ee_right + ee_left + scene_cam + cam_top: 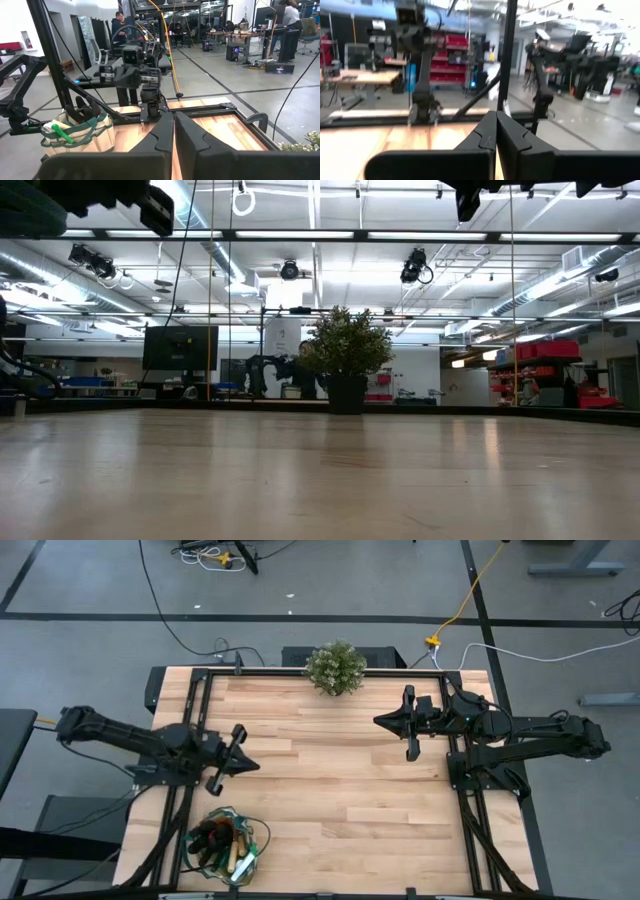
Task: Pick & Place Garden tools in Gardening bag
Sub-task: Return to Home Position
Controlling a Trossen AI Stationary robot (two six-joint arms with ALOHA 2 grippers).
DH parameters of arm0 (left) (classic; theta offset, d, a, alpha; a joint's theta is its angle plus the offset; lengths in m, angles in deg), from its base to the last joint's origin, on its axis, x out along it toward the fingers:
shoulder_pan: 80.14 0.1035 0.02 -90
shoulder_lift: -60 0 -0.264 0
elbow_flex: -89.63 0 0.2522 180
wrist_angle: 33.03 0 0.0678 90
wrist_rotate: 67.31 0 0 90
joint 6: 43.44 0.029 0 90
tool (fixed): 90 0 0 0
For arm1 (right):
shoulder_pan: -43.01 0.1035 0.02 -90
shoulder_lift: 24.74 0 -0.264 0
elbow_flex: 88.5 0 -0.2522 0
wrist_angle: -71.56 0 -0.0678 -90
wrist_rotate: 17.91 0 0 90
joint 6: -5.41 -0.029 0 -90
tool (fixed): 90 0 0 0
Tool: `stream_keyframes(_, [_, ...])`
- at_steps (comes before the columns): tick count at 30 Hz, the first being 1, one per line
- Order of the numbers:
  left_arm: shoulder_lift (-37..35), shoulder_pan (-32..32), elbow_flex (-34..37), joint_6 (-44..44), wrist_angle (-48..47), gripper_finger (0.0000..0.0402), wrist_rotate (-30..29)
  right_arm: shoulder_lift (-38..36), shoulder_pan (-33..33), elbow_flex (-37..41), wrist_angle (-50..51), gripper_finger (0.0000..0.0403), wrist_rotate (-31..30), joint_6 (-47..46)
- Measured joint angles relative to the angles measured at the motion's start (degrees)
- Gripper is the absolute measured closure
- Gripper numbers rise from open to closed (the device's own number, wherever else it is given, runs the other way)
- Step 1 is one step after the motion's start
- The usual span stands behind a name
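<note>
The tan gardening bag point(228, 843) with green trim stands at the table's near left corner; it also shows in the right wrist view point(75, 135). Garden tools stick out of its top: dark handles point(210, 835) and a green and white piece point(243, 862), which shows green in the right wrist view point(61, 133). My left gripper point(248, 766) hovers beyond the bag, shut and empty, as the left wrist view point(495, 135) shows. My right gripper point(380, 720) hovers over the table's far right part, shut and empty, as the right wrist view point(173, 135) shows.
A bushy potted plant point(336, 667) stands at the middle of the table's far edge and shows in the low view point(346, 360). Dark frame rails point(205, 700) run along the table's left, far and right sides. Bare wood point(330, 790) lies between the two arms.
</note>
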Motion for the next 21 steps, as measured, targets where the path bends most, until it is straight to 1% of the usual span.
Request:
stream_keyframes(4, [0.0,4.7,0.0,0.1,-4.0,0.0398,3.7,0.0,0.0,0.0,0.0,0.0382,0.0,0.0])
stream_keyframes(10, [0.0,10.5,0.0,0.4,-6.5,0.0397,10.2,0.0,0.0,0.0,0.0,0.0382,0.0,0.0])
stream_keyframes(14, [0.0,14.0,0.0,0.8,-7.4,0.0397,12.2,0.0,0.0,0.0,0.0,0.0382,0.0,0.0])
stream_keyframes(18, [0.0,17.2,0.0,3.5,-8.7,0.0398,15.0,0.0,0.0,0.0,0.0,0.0382,0.0,0.0])
stream_keyframes(21, [0.0,19.1,0.0,3.9,-9.6,0.0398,15.5,0.0,0.0,0.0,0.0,0.0382,0.0,0.0])
